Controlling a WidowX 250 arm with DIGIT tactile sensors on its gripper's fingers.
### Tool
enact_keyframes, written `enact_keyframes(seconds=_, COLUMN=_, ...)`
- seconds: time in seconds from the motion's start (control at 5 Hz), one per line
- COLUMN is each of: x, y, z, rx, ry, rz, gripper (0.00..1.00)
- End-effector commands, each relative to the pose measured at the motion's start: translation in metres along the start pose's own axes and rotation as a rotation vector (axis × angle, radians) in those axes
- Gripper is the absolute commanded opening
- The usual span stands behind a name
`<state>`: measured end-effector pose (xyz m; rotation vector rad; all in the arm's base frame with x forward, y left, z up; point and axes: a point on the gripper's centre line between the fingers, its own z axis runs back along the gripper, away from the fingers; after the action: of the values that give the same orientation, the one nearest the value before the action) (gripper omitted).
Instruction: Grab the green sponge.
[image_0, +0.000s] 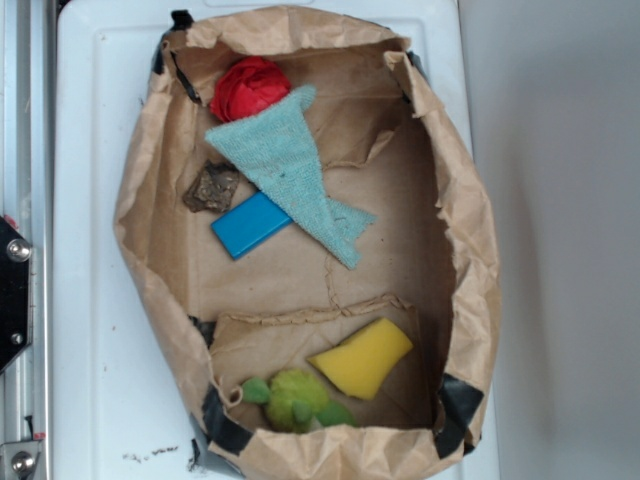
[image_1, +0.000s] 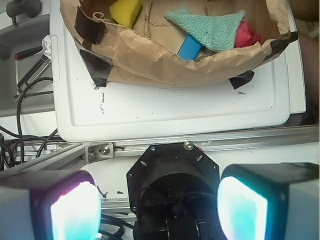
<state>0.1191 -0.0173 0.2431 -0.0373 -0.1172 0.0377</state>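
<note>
Bright even light; soft focus; faint shadows.

Exterior: overhead, looking down. Wrist: high, outside, looking down, paper bag (image_1: 165, 65) at top edge; both share it.

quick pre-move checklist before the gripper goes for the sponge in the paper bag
1. Target found: the fuzzy green sponge lies on the floor of the brown paper bag - ok.
2. Top of sponge uncovered - ok.
3. Neighbour: the flat yellow foam piece sits right beside the sponge; whether they touch - cannot tell.
4. Gripper open and empty, pads wide apart in the wrist view - ok.
5. Gripper above the sponge: it is outside the bag, off the white tray - not ok.
6. The teal terry cloth and blue block lie apart from the sponge - ok.
</note>
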Motion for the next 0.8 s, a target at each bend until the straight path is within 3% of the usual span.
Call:
enact_keyframes(seconds=0.0, x=0.0, y=0.0, z=0.0, rx=0.0, ry=0.0, rz=0.0, gripper=1.0)
enact_keyframes(seconds=0.2, x=0.027, y=-0.004, z=-0.01, rx=-0.006, ry=0.007, rz=0.049, gripper=1.0)
enact_keyframes(seconds=0.4, x=0.052, y=0.0, z=-0.025, rx=0.009, ry=0.0, rz=0.056, gripper=1.0)
enact_keyframes(seconds=0.6, x=0.075, y=0.01, z=-0.037, rx=-0.012, ry=-0.017, rz=0.095, gripper=1.0)
